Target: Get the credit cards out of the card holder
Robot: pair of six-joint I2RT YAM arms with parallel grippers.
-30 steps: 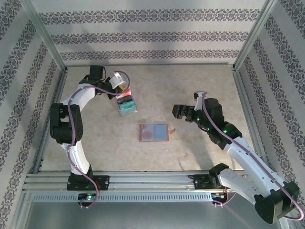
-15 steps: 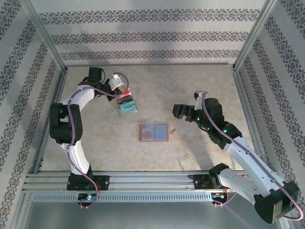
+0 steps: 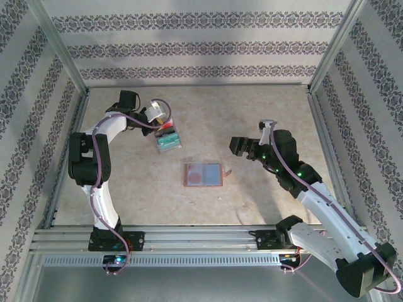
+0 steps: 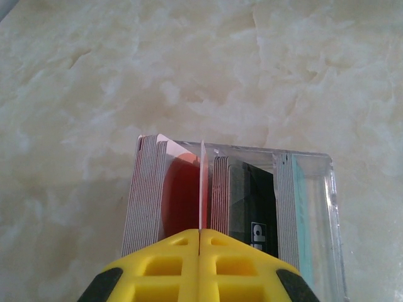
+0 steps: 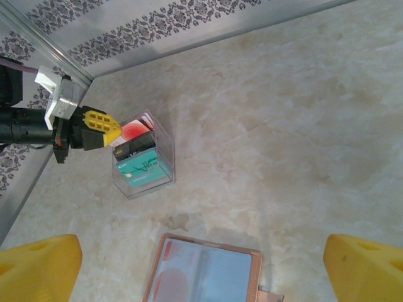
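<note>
Two pincers stand in opposite states. The left pincer (image 4: 199, 234) is closed tight on a card (image 4: 202, 179). It pinches the card edge-on, so the card stands upright over a clear box (image 3: 169, 139) left of centre on the tabletop (image 3: 264, 107). The card's free edge lines up with a gap between the stacks in the box, but I cannot tell whether it is already inside or just above. The box holds red cards at the end nearest the left pincer, black ones in the middle and teal ones at the other end.

The right pincer (image 3: 238, 148) is spread wide and holds nothing. It hangs above the tabletop, to the right of the holder (image 3: 203, 174). The holder lies open and flat near the middle of the tabletop, apart from the box and touched by neither pincer. A pale card (image 3: 195, 175) with a reddish circle sits in its left pocket, and the right pocket shows grey-blue.
</note>
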